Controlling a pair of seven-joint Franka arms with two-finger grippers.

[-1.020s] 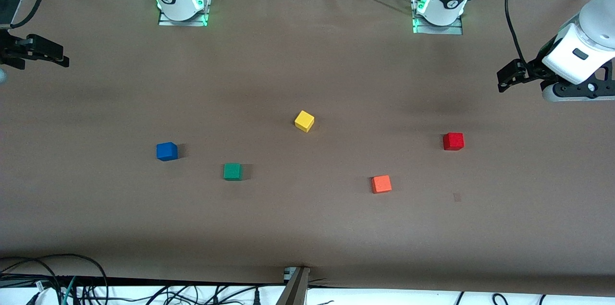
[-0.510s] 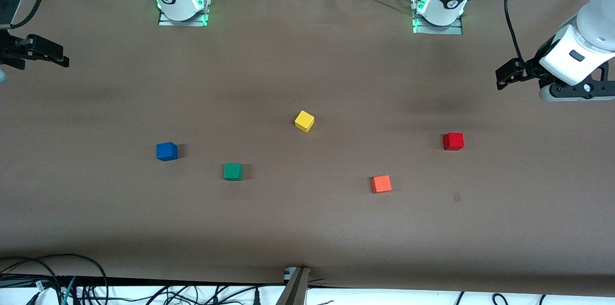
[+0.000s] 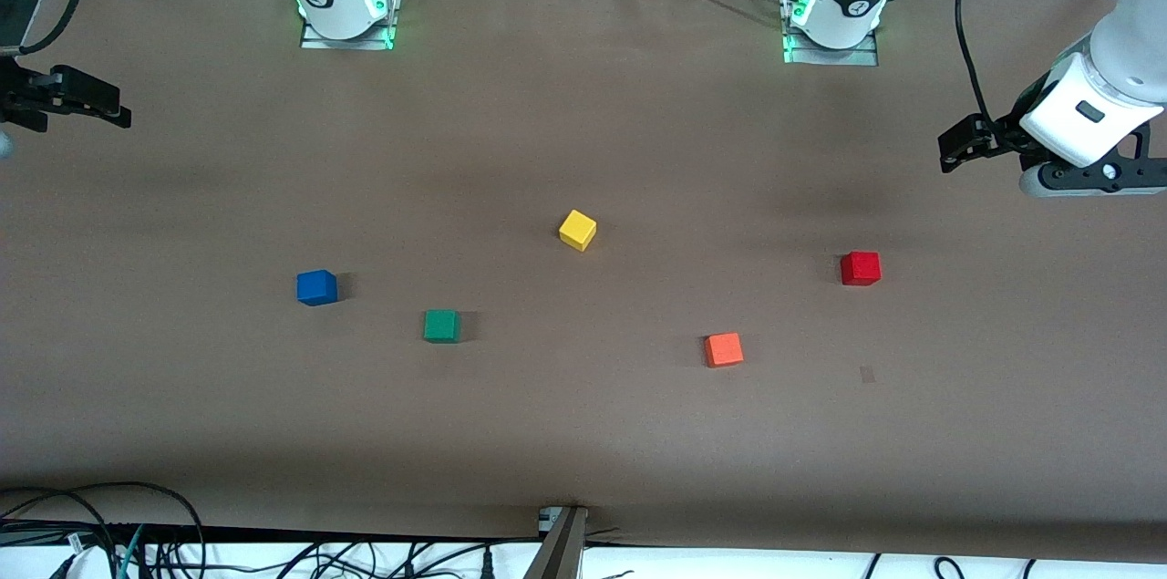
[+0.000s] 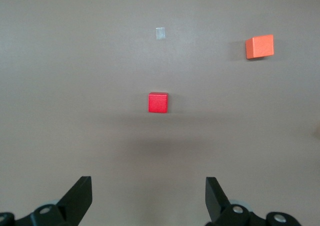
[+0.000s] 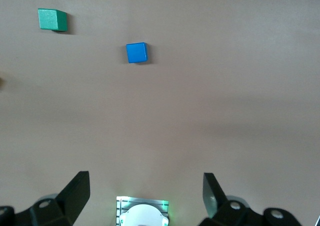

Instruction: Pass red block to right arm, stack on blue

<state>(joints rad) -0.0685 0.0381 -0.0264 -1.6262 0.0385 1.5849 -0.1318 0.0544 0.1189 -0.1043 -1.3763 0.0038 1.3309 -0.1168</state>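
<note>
Right now my left gripper [image 4: 149, 201] hangs in the air over the table [image 3: 583, 433] at the left arm's end, its fingers spread wide with nothing between them. The red block [image 3: 861, 269] sits on the table, well apart from that gripper and untouched. Taking the red block as my landmark: the orange cube [image 3: 724, 349] lies nearer the front camera than it and toward the right arm's end. The yellow cube [image 3: 577, 230], green cube [image 3: 441, 325] and blue [image 3: 316, 287] follow toward that end. My right gripper [image 5: 145, 198] waits there over the table's edge, fingers wide apart and empty.
</note>
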